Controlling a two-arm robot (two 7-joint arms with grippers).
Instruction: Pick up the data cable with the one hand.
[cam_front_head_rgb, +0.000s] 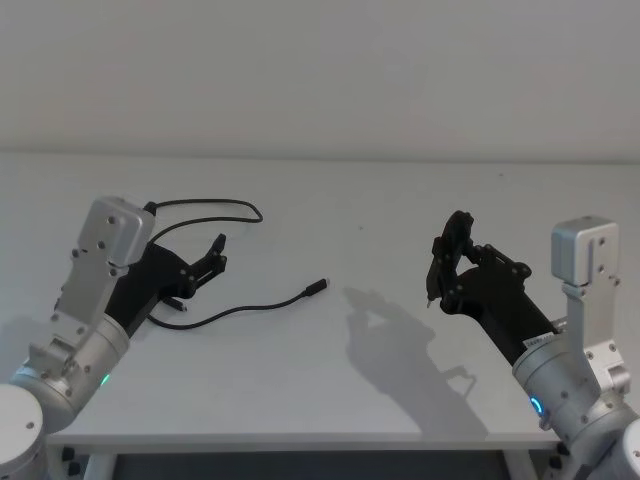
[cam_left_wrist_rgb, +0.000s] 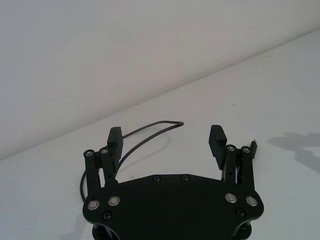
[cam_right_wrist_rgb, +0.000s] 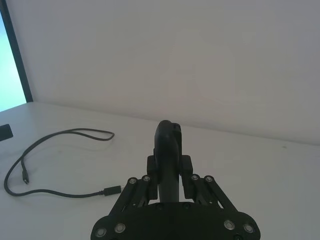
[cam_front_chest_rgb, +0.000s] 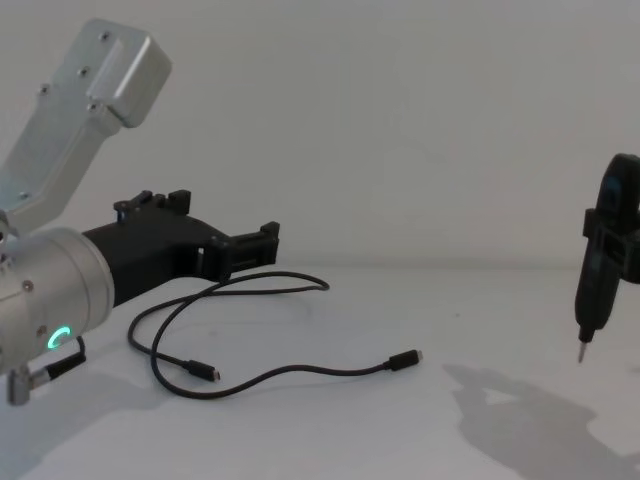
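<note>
Data cable (cam_front_head_rgb: 240, 308) lies loose on the white table (cam_front_head_rgb: 400, 400), on the robot's left half, its thin black cord running in a wide loop toward the wall and back toward the table's middle. Over the left part of that loop hangs the left gripper (cam_front_head_rgb: 212, 256), a blocky black hand on a silver wrist with a green ring light. Its two short fingers (cam_left_wrist_rgb: 217, 136) stand wide apart with nothing between them. In the chest view it appears to be clear of both cord and tabletop, though the angle makes that hard to judge. Well apart on the right side, the right gripper (cam_front_head_rgb: 445, 255) is held upright above the table, its fingers closed around a black electric screwdriver with its thin bit pointing down. One small plug (cam_front_head_rgb: 318, 288) rests near the table's middle. The other plug (cam_front_chest_rgb: 205, 373) lies near the left gripper, on the side toward the robot.
</note>
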